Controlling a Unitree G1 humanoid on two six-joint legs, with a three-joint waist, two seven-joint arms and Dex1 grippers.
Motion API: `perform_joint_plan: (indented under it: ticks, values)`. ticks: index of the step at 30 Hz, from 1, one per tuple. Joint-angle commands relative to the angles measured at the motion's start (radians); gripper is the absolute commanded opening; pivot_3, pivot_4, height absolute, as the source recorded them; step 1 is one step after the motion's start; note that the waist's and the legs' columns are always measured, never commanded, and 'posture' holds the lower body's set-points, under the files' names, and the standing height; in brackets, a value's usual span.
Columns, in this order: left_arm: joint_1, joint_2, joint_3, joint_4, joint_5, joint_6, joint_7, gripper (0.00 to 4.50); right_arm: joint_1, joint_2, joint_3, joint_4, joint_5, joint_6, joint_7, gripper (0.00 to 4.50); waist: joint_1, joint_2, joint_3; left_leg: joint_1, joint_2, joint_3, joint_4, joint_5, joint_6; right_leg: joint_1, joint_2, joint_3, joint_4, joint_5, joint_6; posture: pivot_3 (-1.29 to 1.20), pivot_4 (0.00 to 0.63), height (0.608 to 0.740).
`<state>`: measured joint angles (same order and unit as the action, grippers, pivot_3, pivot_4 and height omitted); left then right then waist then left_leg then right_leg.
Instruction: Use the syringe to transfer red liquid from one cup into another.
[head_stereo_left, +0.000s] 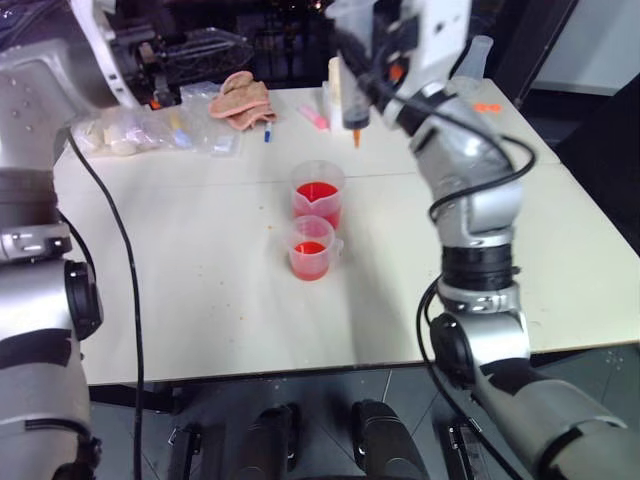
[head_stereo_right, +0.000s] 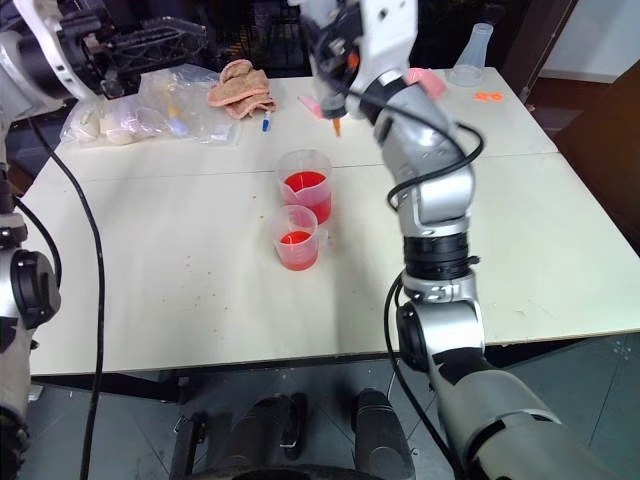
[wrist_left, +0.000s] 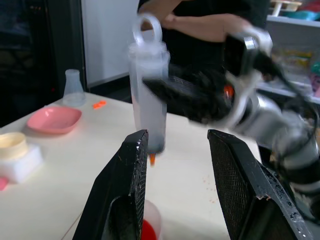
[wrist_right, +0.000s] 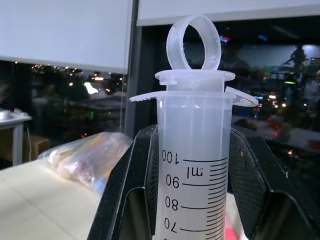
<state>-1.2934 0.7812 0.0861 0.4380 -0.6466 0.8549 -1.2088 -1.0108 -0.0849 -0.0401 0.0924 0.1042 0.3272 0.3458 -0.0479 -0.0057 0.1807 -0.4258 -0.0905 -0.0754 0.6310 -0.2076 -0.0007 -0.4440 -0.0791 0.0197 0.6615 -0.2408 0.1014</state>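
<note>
Surface: pale table, two clear plastic cups of translucent red liquid at centre.
Syringe: large clear plastic syringe, upright above the table, marked "100 ml, 90, 80, 70".
Right gripper: clamped on the barrel.
Left gripper: fingers apart, empty.

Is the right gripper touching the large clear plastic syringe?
Touching: the right wrist view shows the right gripper with both black fingers pressed against the syringe barrel.

R gripper up high at the far side of the table, clamped on the syringe, orange tip down. Two cups near table centre, touching: bigger far cup, smaller near cup, both w/ red liquid. Cloth and plastic bags at far-left edge.
</note>
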Motion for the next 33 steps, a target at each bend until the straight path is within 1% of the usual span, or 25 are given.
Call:
perform_joint_plan:
  ticks: [1, 6, 11, 15, 21, 33]
  values:
    - [-0.054, 0.014, -0.002, 0.0, 0.018, -0.009, -0.032, 1.97, 0.027, 0.042, 0.038, 0.02, -0.022, -0.169, -0.032, 1.38, -0.001, 0.0, 0.0, 0.0, 0.0, 0.0, 0.0, 0.0, 0.0, 0.0, 0.0, 0.0, 0.0, 0.0, 0.0, 0.0, 0.15, 0.74]
    - [-0.071, 0.0, -0.019, -0.005, 0.036, 0.002, -0.042, 1.97, 0.064, 0.09, 0.07, 0.146, -0.044, -0.324, -0.065, 1.38, -0.006, 0.0, 0.0, 0.0, 0.0, 0.0, 0.0, 0.001, -0.001, 0.0, 0.001, 0.0, 0.001, 0.0, 0.0, 0.0, 0.15, 0.74]
    - [-0.074, -0.009, -0.033, -0.01, 0.047, 0.006, -0.053, 1.97, 0.088, 0.113, 0.091, 0.241, -0.065, -0.432, -0.086, 1.38, -0.013, 0.0, 0.0, 0.001, 0.0, -0.001, 0.0, 0.001, -0.001, 0.0, 0.001, 0.0, 0.001, 0.0, 0.0, 0.0, 0.15, 0.74]
    - [-0.07, -0.021, -0.04, 0.003, 0.07, -0.003, -0.048, 1.97, 0.11, 0.124, 0.101, 0.278, -0.073, -0.474, -0.1, 1.38, -0.02, 0.0, 0.0, 0.001, 0.0, -0.001, 0.0, 0.001, -0.001, 0.0, 0.001, 0.0, 0.001, 0.0, 0.0, 0.0, 0.15, 0.74]
    - [-0.017, -0.011, -0.067, -0.019, 0.104, -0.03, -0.078, 1.97, 0.145, 0.14, 0.116, 0.298, -0.087, -0.521, -0.122, 1.38, -0.024, 0.0, 0.0, 0.001, 0.001, -0.001, -0.001, 0.001, -0.002, 0.0, 0.002, 0.0, 0.002, 0.0, 0.0, 0.0, 0.15, 0.74]
    - [0.01, -0.038, -0.069, 0.042, 0.158, -0.087, -0.082, 1.97, 0.16, 0.17, 0.125, 0.3, -0.086, -0.54, -0.141, 1.38, -0.021, 0.0, 0.0, 0.002, 0.0, -0.002, -0.001, 0.001, -0.002, 0.0, 0.002, 0.001, 0.002, 0.0, 0.0, 0.0, 0.15, 0.74]
